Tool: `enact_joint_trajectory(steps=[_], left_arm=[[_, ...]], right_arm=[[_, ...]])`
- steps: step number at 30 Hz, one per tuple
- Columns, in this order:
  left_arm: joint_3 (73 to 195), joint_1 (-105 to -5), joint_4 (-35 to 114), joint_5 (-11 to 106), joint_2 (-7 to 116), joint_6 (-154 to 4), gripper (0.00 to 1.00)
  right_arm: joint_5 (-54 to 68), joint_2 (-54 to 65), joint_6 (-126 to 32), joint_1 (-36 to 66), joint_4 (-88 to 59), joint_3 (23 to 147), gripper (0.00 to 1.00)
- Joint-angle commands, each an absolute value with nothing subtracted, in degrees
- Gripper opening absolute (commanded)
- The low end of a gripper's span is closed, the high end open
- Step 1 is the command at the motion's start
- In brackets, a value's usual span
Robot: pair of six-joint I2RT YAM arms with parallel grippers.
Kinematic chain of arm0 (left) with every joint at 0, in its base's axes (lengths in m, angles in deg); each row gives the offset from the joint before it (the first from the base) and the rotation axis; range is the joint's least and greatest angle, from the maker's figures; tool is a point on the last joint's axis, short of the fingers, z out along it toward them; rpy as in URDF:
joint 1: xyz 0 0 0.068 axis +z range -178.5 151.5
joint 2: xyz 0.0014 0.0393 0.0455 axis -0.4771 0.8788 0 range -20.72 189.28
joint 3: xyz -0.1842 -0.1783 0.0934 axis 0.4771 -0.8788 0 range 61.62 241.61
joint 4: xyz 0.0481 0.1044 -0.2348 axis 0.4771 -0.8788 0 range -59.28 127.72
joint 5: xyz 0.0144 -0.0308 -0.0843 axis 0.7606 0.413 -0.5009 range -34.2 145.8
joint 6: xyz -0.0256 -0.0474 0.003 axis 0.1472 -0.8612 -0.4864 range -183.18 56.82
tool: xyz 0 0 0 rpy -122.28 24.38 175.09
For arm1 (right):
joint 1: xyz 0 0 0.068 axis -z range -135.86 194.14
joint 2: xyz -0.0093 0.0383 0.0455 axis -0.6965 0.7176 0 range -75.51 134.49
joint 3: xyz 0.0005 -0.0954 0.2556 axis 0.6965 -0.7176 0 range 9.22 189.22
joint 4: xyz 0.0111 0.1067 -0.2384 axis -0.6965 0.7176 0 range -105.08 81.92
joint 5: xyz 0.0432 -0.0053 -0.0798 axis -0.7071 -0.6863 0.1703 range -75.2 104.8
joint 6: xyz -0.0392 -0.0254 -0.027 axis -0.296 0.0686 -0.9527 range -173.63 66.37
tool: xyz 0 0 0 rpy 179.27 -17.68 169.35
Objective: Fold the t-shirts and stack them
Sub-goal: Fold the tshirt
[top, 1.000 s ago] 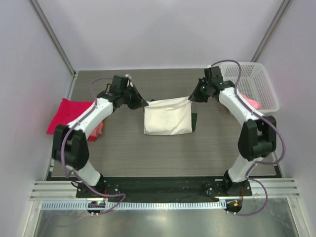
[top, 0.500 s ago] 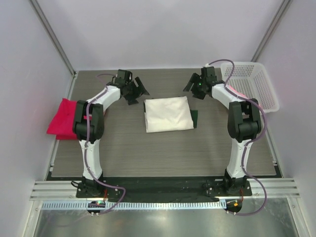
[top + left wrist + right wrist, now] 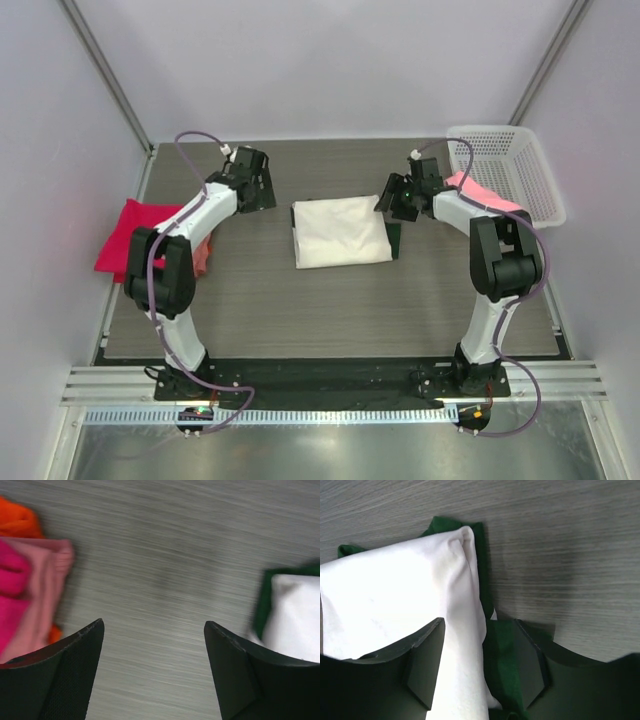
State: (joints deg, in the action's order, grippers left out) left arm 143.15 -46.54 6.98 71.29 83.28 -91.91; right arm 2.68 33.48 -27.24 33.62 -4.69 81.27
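- A folded cream-white t-shirt lies flat at the middle of the grey wood-grain table, with a strip of its dark green cloth showing along the right edge
- The left gripper hovers over bare table just left of the shirt, its fingers spread wide and holding nothing
- Seen from the left wrist, that gripper frames empty tabletop, with pink and orange cloth at one side and the shirt's green-edged corner at the other
- The right gripper hangs over the shirt's far right corner; in the right wrist view its fingers stand apart, straddling the white fold and the green edging
- A bright red-pink t-shirt sits at the table's left edge with a salmon one against its right side, both well apart from the cream shirt
- A light pink t-shirt drapes over the left rim of the white mesh basket at the far right corner
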Motion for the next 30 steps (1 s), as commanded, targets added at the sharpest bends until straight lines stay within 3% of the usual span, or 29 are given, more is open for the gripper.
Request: enact_joint_trajectory(steps=[1, 5, 12, 17, 23, 24, 26, 30], left_arm=[[145.64, -46.25, -3.31, 91.9, 88.25, -86.65, 0.8], [145.29, -46.17, -4.2, 98.33, 92.47, -86.82, 0.68], [147.31, -45.73, -8.77, 109.49, 100.03, -88.31, 0.73], [145.99, -41.95, -7.46, 110.13, 101.88, -87.0, 0.66], [147.48, -39.31, -8.5, 107.75, 105.22, -86.73, 0.35], [147.75, -39.31, -8.77, 106.88, 105.49, -87.0, 0.2], [148.01, -39.75, -8.77, 105.73, 104.79, -87.87, 0.02], [150.63, -44.82, -9.29, 102.66, 102.07, -89.19, 0.0]], right_arm=[[2.41, 28.12, -26.74, 33.6, -11.03, 79.36, 0.61], [6.62, 25.92, -26.74, 33.6, -14.72, 75.32, 0.58], [2.84, 27.14, -24.89, 33.6, -17.54, 74.52, 0.59], [2.49, 27.93, -24.45, 33.6, -18.33, 74.08, 0.59], [3.28, 27.85, -24.63, 33.68, -18.33, 73.73, 0.59], [3.46, 27.85, -24.63, 33.68, -18.33, 73.73, 0.59], [3.46, 27.85, -24.54, 33.95, -18.24, 73.55, 0.59], [3.55, 27.24, -24.01, 34.82, -18.07, 73.11, 0.59]])
